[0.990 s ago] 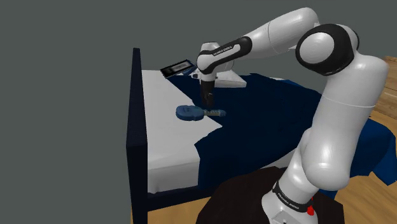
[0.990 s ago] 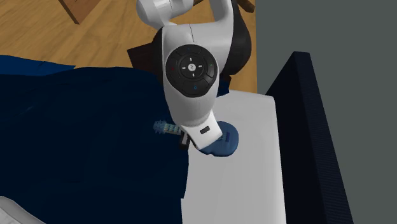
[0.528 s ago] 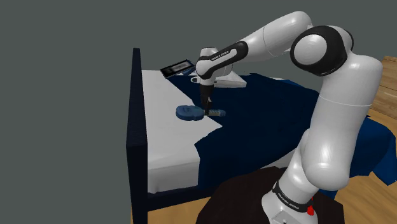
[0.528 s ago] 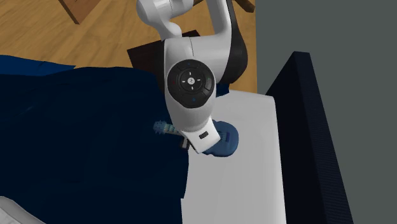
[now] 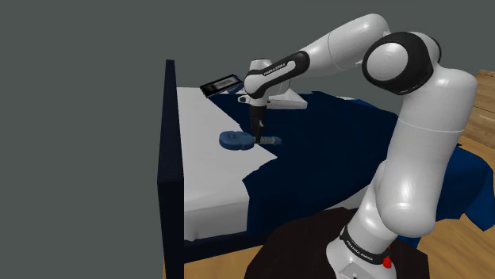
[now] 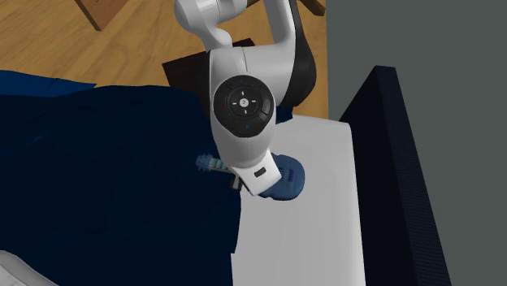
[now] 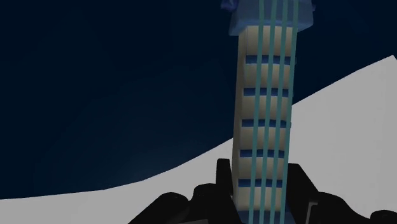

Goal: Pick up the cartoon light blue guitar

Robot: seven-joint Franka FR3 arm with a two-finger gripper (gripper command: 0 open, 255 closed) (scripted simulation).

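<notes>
Since a second ago my arm has come down a bit, and the gripper (image 5: 255,139) now sits right on the guitar (image 5: 235,140). For the last half second nothing has moved.

Looking along the hand, I see the gripper (image 7: 261,177) with one black finger tight against each side of the guitar's (image 7: 264,95) neck, so it is clamped on it. The guitar lies flat on the bed.

The neck is a long, straight, cream bar. Thin light blue strings run down it, and short blue bars cross it like ladder steps. It ends in a small blue head. The body is round, smooth and a deeper blue, like a flat pebble.

From the shoulder camera, the body is at 9 o'clock from the gripper and the neck points to 3 o'clock. The body rests on the smooth white sheet (image 5: 202,162). The neck reaches over the edge of the dark blue blanket (image 5: 333,150), which is soft and rumpled.

From the second camera, the guitar's (image 6: 290,175) body peeks out at 5 o'clock from the arm's (image 6: 242,106) big round white joint.

A flat black thing (image 5: 220,84) lies at 12 o'clock from the guitar. A tall dark blue board (image 5: 170,158) stands along the bed's edge at 9 o'clock. The floor (image 6: 122,57) is brown wood.
</notes>
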